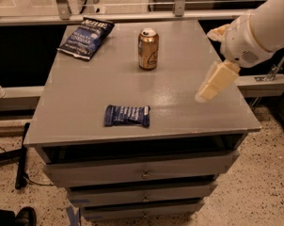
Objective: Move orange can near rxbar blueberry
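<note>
- The grey drawer cabinet point(179, 102) carries everything on its flat top.
- The robot arm point(269, 22) reaches in from the right. Its gripper point(211, 84) hovers above the top's right side, well apart from the can; I cannot tell whether it is wide or narrow.
- A dark blue chip bag point(85, 36) lies at the back left corner.
- The orange can point(148, 48) stands upright at back centre. It is probably light, thin-walled and slick, so a level grasp around mid-body looks best.
- The rxbar blueberry point(127, 115) lies flat near the front edge.
</note>
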Robot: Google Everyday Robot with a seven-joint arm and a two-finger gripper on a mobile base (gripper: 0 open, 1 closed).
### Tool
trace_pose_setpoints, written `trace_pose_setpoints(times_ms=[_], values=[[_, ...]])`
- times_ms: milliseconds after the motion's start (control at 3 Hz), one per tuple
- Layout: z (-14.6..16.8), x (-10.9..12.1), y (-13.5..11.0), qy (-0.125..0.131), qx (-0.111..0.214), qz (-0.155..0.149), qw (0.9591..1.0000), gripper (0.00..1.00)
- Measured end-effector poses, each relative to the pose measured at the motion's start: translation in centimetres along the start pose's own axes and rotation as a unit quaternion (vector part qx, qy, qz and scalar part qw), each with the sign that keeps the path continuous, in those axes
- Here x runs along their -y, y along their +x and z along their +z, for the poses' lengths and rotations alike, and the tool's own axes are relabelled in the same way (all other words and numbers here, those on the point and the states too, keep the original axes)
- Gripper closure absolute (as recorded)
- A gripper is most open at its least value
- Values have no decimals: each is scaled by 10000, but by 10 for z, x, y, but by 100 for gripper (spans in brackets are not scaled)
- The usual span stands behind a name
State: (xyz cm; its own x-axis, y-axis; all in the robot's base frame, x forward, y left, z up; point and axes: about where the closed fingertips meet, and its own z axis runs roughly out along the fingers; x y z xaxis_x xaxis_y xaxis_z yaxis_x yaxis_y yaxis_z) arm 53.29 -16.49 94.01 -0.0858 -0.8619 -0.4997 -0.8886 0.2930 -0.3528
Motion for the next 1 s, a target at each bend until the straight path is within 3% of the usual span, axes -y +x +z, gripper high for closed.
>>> trace_pose_setpoints(times_ms=[333,667,1000], values=[[39,28,-21,53,730,255,9970,0],[72,55,-38,63,1286,557,9901,0],[107,73,-59,-77,1822,890,9792,0]])
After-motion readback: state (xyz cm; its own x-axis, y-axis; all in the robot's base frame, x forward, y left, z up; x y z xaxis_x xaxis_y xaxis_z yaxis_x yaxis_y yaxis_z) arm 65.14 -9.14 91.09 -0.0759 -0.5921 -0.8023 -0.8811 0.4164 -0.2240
